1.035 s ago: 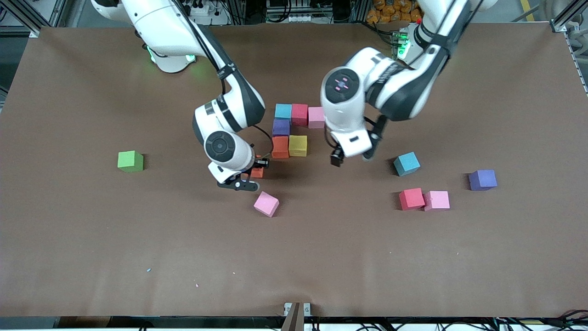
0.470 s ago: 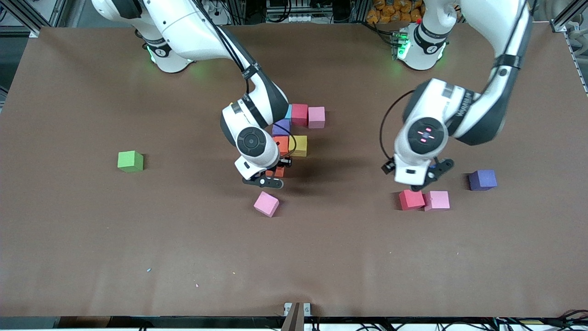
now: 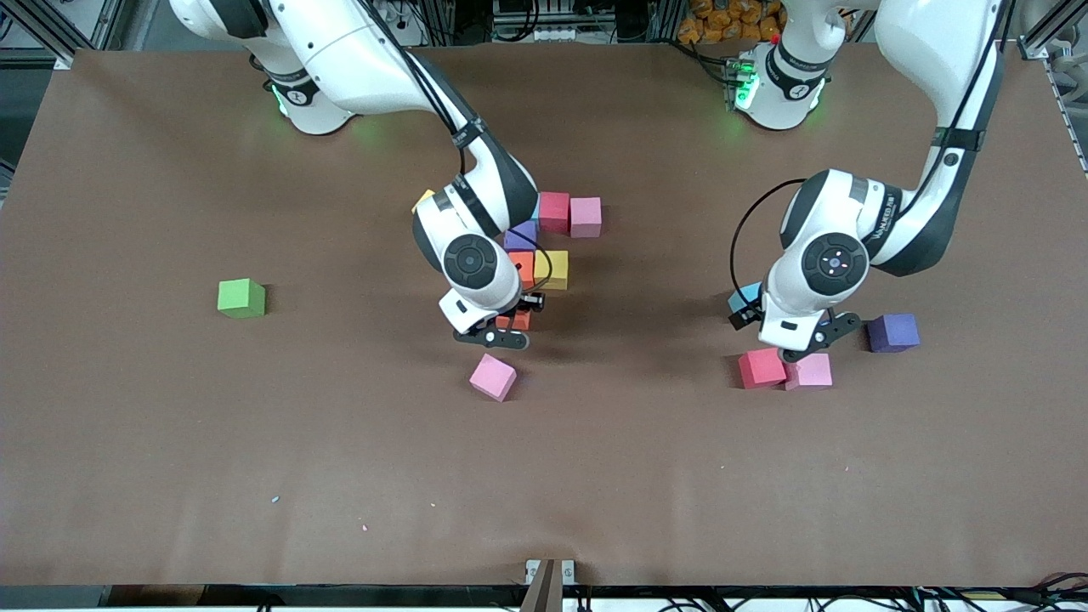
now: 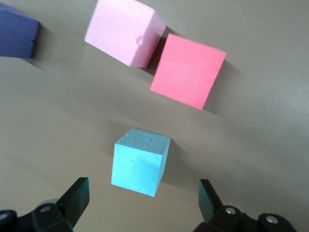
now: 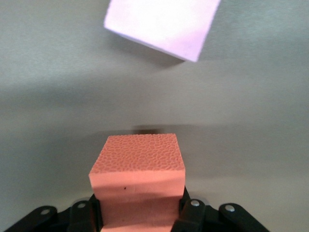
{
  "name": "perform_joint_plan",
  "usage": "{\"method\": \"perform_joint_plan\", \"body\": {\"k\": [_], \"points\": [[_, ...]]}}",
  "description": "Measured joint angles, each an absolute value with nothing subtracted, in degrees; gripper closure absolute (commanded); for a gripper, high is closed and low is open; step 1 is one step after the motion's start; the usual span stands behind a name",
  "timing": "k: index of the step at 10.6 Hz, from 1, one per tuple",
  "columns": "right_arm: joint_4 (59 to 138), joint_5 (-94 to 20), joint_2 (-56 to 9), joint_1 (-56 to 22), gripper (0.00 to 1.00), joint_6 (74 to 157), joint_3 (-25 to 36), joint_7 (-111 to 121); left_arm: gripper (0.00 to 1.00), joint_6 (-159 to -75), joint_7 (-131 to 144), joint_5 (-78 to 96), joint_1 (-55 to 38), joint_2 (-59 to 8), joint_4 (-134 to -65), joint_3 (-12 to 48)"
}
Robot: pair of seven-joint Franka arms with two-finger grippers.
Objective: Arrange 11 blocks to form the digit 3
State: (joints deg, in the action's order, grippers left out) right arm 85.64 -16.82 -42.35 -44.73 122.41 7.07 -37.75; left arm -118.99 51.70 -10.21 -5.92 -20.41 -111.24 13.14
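Observation:
My right gripper (image 3: 513, 321) is shut on an orange block (image 3: 517, 320), low over the table beside the partial figure's orange block (image 3: 520, 268). In the right wrist view the held orange block (image 5: 137, 179) fills my right gripper (image 5: 137, 215). The figure also holds a yellow (image 3: 551, 269), a purple (image 3: 520, 235), a red (image 3: 554, 211) and a pink block (image 3: 585, 216); the arm hides its light blue one. My left gripper (image 3: 755, 311) is open over a loose light blue block (image 3: 742, 297). In the left wrist view that block (image 4: 140, 162) lies just ahead of the gripper (image 4: 142, 203).
A loose pink block (image 3: 493, 376) lies nearer the camera than the held block. A red (image 3: 761, 368) and a pink block (image 3: 812, 371) touch near the left gripper, with a purple one (image 3: 892, 332) beside them. A green cube (image 3: 241, 297) sits toward the right arm's end.
The right gripper carried the orange block sideways to beside the figure. The left arm swung away from the figure to over the light blue block near the red and pink pair.

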Motion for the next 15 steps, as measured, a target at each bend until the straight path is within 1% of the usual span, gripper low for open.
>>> {"method": "perform_joint_plan", "body": {"k": [3, 5, 9, 11, 12, 13, 14, 15], "points": [[85.7, -15.4, -42.7, -45.4, 1.0, 122.9, 7.1, -37.8, 0.0, -128.4, 50.3, -10.2, -5.7, -20.5, -117.8, 13.2], [86.2, -14.2, -42.8, -45.7, 1.0, 123.2, 7.1, -37.8, 0.0, -133.3, 46.5, -10.2, -3.8, -20.5, -122.3, 13.1], [88.6, -14.2, -42.9, -46.0, 1.0, 125.5, 7.1, -39.7, 0.0, -134.1, 42.4, -10.2, -2.1, -20.5, -123.7, 13.3], [88.6, -14.2, -42.9, -46.0, 1.0, 125.5, 7.1, -41.0, 0.15, -134.7, 42.4, -10.2, -2.1, -21.1, -123.8, 13.3], [88.6, -14.2, -42.9, -46.0, 1.0, 125.3, 7.1, -41.3, 0.28, -135.0, 42.4, -10.2, -2.0, -21.5, -123.8, 13.3], [88.6, -14.2, -42.9, -46.0, 1.0, 125.2, 7.1, -41.6, 0.49, -135.0, 42.4, -10.2, -1.9, -21.8, -123.8, 13.3], [88.6, -14.2, -42.9, -46.0, 1.0, 125.2, 7.1, -42.1, 0.78, -135.1, 42.6, -10.1, -1.8, -22.1, -123.9, 13.3], [88.6, -14.2, -42.9, -46.0, 1.0, 125.2, 7.1, -42.3, 1.0, -135.2, 42.8, -8.9, -1.8, -22.2, -123.8, 13.3]]}}
